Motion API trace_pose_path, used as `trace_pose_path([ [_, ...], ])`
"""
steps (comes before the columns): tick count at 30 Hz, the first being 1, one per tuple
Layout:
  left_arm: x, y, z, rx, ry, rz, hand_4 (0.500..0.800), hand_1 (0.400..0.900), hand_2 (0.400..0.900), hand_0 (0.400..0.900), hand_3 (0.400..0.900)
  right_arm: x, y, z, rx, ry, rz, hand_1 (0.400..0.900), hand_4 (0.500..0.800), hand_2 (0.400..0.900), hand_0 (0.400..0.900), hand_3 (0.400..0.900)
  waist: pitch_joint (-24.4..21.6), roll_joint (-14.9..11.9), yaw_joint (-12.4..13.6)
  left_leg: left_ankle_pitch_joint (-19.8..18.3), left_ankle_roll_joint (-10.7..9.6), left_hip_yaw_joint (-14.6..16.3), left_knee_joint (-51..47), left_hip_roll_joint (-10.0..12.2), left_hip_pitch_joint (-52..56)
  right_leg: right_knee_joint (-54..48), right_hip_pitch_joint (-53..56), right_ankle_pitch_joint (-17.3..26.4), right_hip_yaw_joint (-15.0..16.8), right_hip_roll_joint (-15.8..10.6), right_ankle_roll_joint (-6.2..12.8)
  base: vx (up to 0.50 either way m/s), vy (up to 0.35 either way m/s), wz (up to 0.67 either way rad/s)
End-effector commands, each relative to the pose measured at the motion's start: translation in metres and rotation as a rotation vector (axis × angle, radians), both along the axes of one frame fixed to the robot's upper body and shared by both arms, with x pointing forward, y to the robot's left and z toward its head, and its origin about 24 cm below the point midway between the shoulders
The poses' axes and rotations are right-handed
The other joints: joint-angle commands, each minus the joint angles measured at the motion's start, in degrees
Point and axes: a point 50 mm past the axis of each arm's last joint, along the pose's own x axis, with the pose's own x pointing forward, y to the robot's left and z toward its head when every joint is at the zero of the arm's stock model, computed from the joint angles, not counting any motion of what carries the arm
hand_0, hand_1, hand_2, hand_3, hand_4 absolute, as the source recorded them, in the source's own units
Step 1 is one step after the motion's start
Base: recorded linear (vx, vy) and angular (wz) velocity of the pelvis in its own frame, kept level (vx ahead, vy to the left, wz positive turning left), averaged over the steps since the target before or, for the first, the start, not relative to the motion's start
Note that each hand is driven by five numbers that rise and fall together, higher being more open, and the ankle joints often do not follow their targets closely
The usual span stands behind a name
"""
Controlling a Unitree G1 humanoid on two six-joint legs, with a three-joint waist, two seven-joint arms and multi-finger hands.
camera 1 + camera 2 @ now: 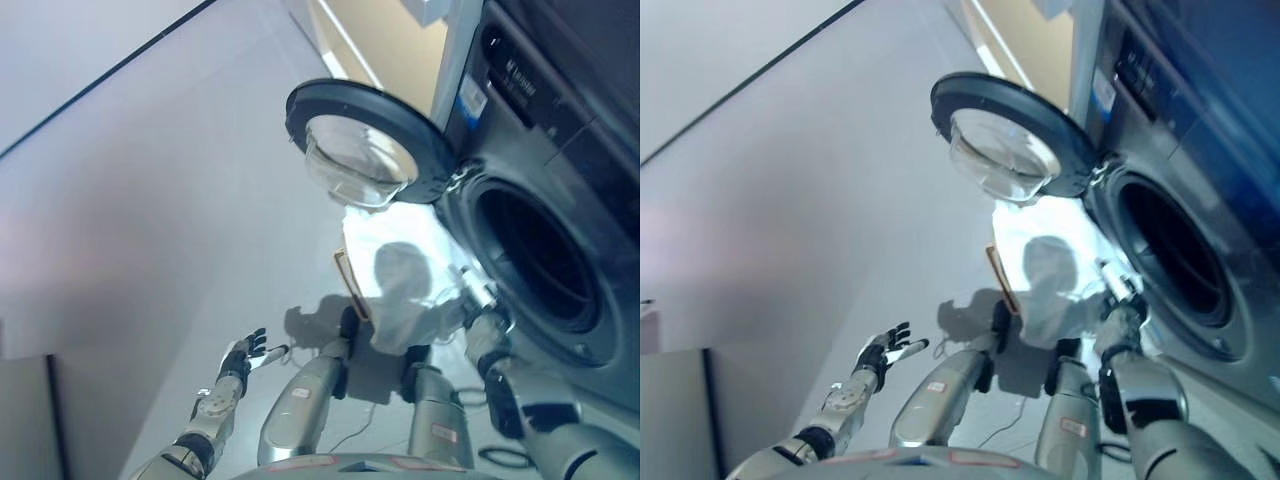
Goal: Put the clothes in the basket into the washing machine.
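Note:
The grey washing machine (560, 150) fills the right side. Its round door (365, 140) is swung open to the left, and the dark drum opening (535, 255) is bare. On the floor before it stands the basket, showing a brown rim (350, 285), heaped with white clothes (400, 270). My right hand (480, 295) is at the right edge of the white clothes, just below the drum's lower left rim. Whether it holds the cloth is unclear. Away from the basket, my left hand (245, 355) hovers open over the floor at lower left.
Grey floor (150, 200) stretches to the left, with a dark line (100, 80) running across it. A beige wall panel (385, 40) stands behind the machine. A pale block (25, 415) sits at the lower left corner.

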Motion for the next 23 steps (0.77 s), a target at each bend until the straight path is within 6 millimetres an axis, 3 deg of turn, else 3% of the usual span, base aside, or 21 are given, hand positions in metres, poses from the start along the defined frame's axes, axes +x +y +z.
trace_pose_path([
  [1,-0.013,0.026,-0.004,0.07,0.052,0.041,0.8,0.9,0.9,0.9,0.9,-0.045,0.007,-0.03,-0.134,0.208,0.27,0.9,0.8,0.9,0.9,0.9,-4.76,-4.14,-0.82,2.18,-3.64,-0.37,-1.15,3.45,-1.76,-6.79,7.79,3.54,-0.32,0.18,3.48,0.04,-0.067,-0.06],
  [4,-0.027,0.036,-0.009,0.093,0.112,0.049,0.8,0.9,0.9,0.9,0.9,-0.082,0.022,-0.052,-0.242,0.396,0.569,0.9,0.8,0.9,0.9,0.9,-7.03,-6.98,-1.56,2.06,-4.04,-0.41,-1.92,4.25,1.16,-9.44,11.34,3.97,-0.75,1.07,3.37,0.05,-0.049,-0.04],
  [5,-0.034,0.038,-0.012,0.102,0.148,0.034,0.8,0.9,0.9,0.9,0.9,-0.096,0.03,-0.06,-0.307,0.493,0.758,0.9,0.8,0.9,0.9,0.9,-7.93,-7.88,-1.69,1.8,-4.18,-0.3,-2.23,4.33,2.38,-10.52,12.81,4.02,-0.91,1.31,3.35,0.04,-0.011,-0.08],
  [7,-0.039,0.039,-0.014,0.102,0.17,0.029,0.8,0.9,0.9,0.9,0.9,-0.107,0.033,-0.065,-0.324,0.524,0.82,0.9,0.8,0.9,0.9,0.9,-8.95,-8.4,-1.85,1.74,-4.17,-0.26,-2.45,4.46,2.95,-11.43,13.54,4.39,-1.03,1.62,3.41,0.04,-0.006,-0.07],
  [8,-0.051,0.04,-0.018,0.101,0.223,0.019,0.8,0.9,0.9,0.9,0.9,-0.133,0.039,-0.074,-0.38,0.641,1.026,0.9,0.8,0.9,0.9,0.9,-10.7,-9.55,-2.25,1.32,-4.2,0.0,-2.77,4.46,4.61,-13.2,15.58,4.74,-0.95,2.09,3.57,0.07,0.01,-0.1],
  [9,-0.057,0.041,-0.021,0.108,0.251,0.011,0.8,0.9,0.9,0.9,0.9,-0.145,0.04,-0.077,-0.371,0.677,1.062,0.9,0.8,0.9,0.9,0.9,-11.52,-9.97,-2.56,1.14,-4.15,-0.02,-2.91,4.37,5.6,-13.37,16.42,4.76,-0.94,2.16,3.57,0.1,0.018,-0.11],
  [12,-0.077,0.039,-0.027,0.089,0.325,0.018,0.8,0.9,0.9,0.9,0.9,-0.183,0.037,-0.084,-0.276,0.765,1.024,0.9,0.8,0.9,0.9,0.9,-13.65,-10.44,-3.51,0.81,-3.82,0.36,-4.71,4.27,9.09,-12.68,18.96,4.04,-1.18,2.11,3.5,0.13,0.038,-0.05],
  [15,-0.093,0.036,-0.032,0.078,0.394,0.004,0.8,0.9,0.9,0.9,0.9,-0.208,0.039,-0.087,-0.2,0.827,1.011,0.9,0.8,0.9,0.9,0.9,-15.9,-10.6,-4.63,0.8,-3.86,0.84,-7.5,4.53,12.05,-11.88,20.42,3.39,-1.01,1.92,3.72,0.1,0.039,-0.01],
  [23,-0.101,0.031,-0.034,0.09,0.415,-0.084,0.8,0.9,0.9,0.9,0.9,-0.212,0.036,-0.087,-0.181,0.819,1.013,0.9,0.8,0.9,0.9,0.9,-18.59,-10.27,-5.49,-0.99,-2.49,1.77,-7.84,3.61,15.73,-11.86,22.81,3.32,-0.18,1.02,4.35,0.05,0.023,-0.07],
])
